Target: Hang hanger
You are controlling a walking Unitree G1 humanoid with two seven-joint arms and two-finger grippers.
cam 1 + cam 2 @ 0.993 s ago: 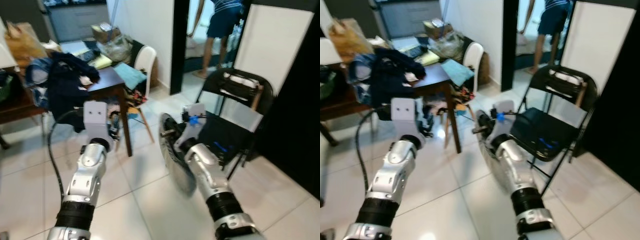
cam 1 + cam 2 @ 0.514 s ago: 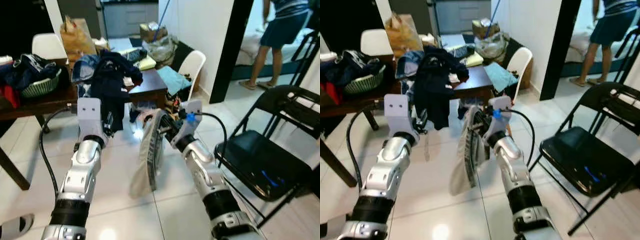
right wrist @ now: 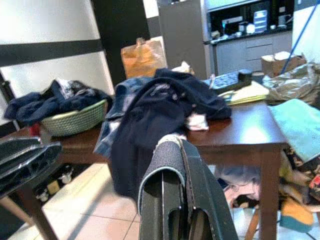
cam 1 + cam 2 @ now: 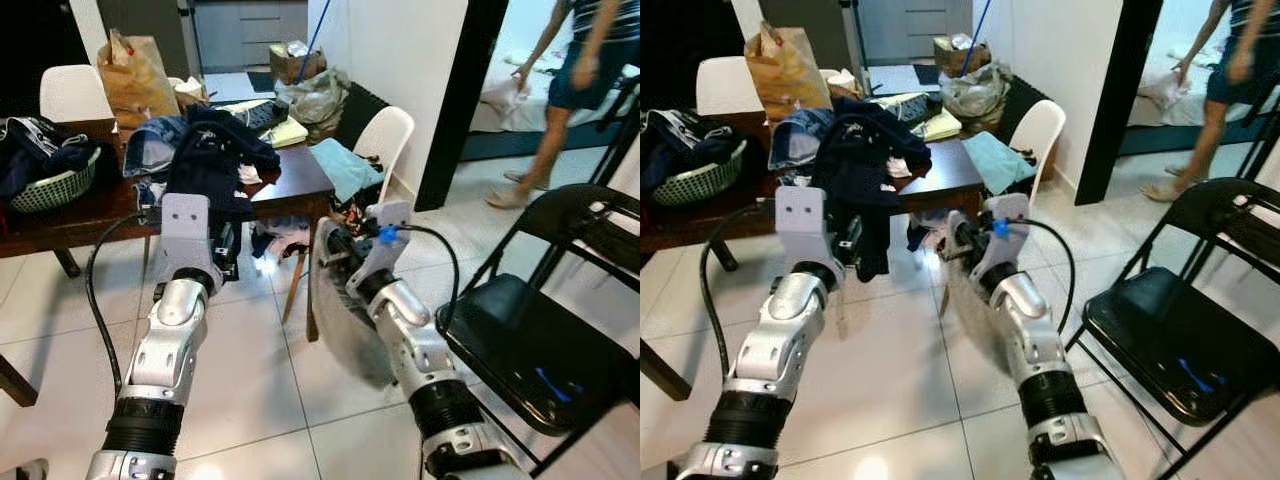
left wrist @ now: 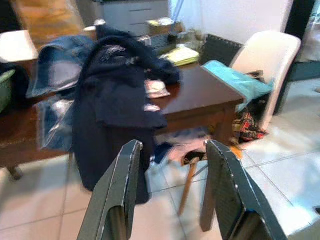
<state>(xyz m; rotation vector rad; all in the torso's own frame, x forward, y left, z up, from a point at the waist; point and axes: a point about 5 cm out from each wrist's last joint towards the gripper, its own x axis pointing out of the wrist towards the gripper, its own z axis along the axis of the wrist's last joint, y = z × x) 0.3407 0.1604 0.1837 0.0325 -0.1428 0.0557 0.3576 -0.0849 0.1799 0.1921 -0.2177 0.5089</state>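
Observation:
My right gripper (image 4: 335, 250) is held out at mid height, shut on the top edge of a grey garment (image 4: 345, 325) that hangs down toward the floor tiles. In the right wrist view the fingers (image 3: 192, 200) are pressed together with the grey cloth (image 3: 157, 165) folded over them. I cannot make out a hanger in the cloth. My left gripper (image 5: 175, 147) is open with nothing between its fingers, raised beside the right one and pointing at the dark wooden table (image 4: 290, 185).
A dark blue clothes pile (image 4: 210, 155) drapes over the table, with a green basket (image 4: 45, 185) and a paper bag (image 4: 135, 75) behind. A white chair (image 4: 385, 135) stands at the table's end. A black folding chair (image 4: 540, 330) is close on my right. A person (image 4: 590, 70) stands in the doorway.
The whole view has swung about as the camera moved. The grey garment stays in my right gripper and has swung with it. The person in the doorway has stepped sideways.

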